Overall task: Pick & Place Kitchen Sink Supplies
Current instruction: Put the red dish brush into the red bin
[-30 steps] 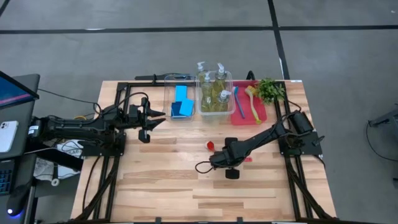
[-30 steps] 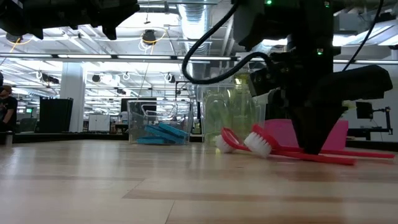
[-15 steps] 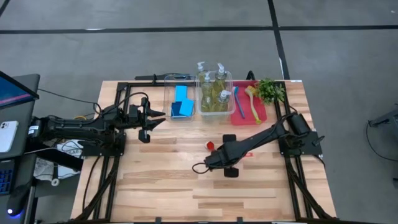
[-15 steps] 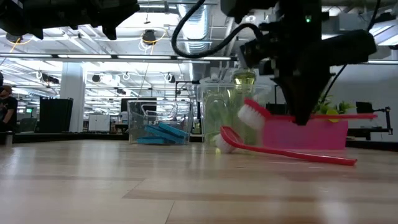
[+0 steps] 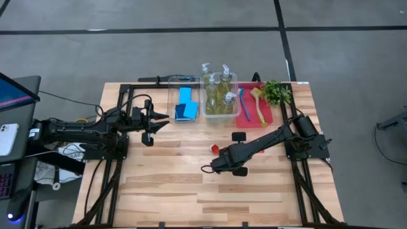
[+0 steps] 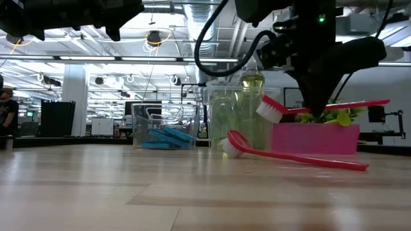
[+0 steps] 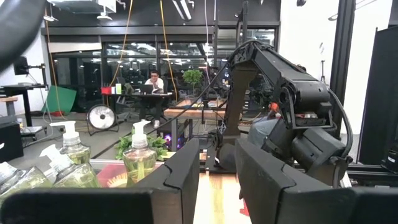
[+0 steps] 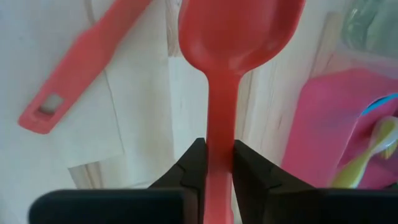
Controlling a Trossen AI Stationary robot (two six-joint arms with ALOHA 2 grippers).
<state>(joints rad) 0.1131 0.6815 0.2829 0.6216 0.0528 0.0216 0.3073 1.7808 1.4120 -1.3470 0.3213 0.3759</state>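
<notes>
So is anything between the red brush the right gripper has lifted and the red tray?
Nothing visible. The right gripper holds the red brush above the table, and the wood toward the red tray is bare; the second red brush lies lower down.

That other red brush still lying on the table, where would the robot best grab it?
Probably mid-handle, coming straight down from above. The red brush on the table lies flat with its thin handle bare wood on both sides, and its head is bulkier. The right end effector holds its own red brush the same way.
</notes>
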